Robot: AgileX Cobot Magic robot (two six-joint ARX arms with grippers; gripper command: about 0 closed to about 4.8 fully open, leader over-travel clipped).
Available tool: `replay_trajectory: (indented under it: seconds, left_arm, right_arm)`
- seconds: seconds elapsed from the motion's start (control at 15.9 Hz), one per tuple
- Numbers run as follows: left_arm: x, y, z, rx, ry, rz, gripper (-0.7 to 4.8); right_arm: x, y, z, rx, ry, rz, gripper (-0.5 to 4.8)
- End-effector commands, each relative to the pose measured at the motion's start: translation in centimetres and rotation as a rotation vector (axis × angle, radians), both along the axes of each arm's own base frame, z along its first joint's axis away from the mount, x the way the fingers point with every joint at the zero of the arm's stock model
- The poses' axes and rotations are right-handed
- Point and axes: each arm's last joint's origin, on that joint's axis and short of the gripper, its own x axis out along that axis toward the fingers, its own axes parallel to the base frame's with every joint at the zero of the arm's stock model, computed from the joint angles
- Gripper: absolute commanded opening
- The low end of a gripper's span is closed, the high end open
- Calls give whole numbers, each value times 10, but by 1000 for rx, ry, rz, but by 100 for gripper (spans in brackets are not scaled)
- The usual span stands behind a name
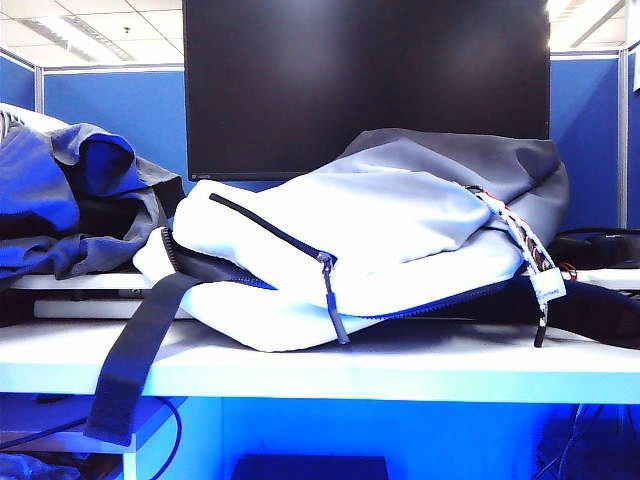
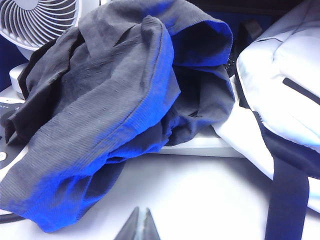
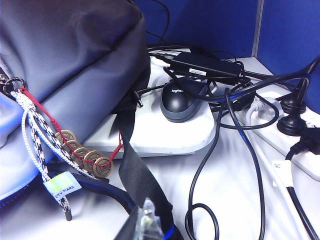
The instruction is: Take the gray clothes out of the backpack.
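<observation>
Black strap: nearest the exterior camera, it hangs off the front edge of the worktop from the backpack's left end.
Left hand: held well above the worktop in front of the clothes; its two fingertips meet in a point, closed with nothing between them.
Right hand: held well above the worktop, in front of the backpack's right end; the jaws look pressed together and empty.
Gray clothes: a loose heap of dark gray fabric lying outside the bag, on the raised ledge at the left, with one fold touching the backpack's white end.
Backpack: on its side across the worktop, white panels to the front, gray section behind; the dark blue zipper runs along the seam, and I cannot tell whether the opening is closed.
Cord and tag: dangling at the right end with a string of coins.
Clutter: fan behind the clothes; mouse and cables by the bag's rear.
Progress: judging from how things lie, the clothes are already out and both hands are clear, so the task looks done.
</observation>
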Motion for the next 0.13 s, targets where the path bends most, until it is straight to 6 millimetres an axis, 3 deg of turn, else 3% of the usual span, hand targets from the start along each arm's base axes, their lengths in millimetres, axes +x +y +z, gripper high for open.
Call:
replay_trajectory:
  seconds: [0.06, 0.13]
  left_arm:
    - [0, 0, 1, 4, -12, -4, -5]
    - [0, 0, 1, 4, -12, -4, -5]
  right_arm:
    - [0, 0, 1, 1, -17, -5, 0]
    - [0, 0, 1, 1, -17, -5, 0]
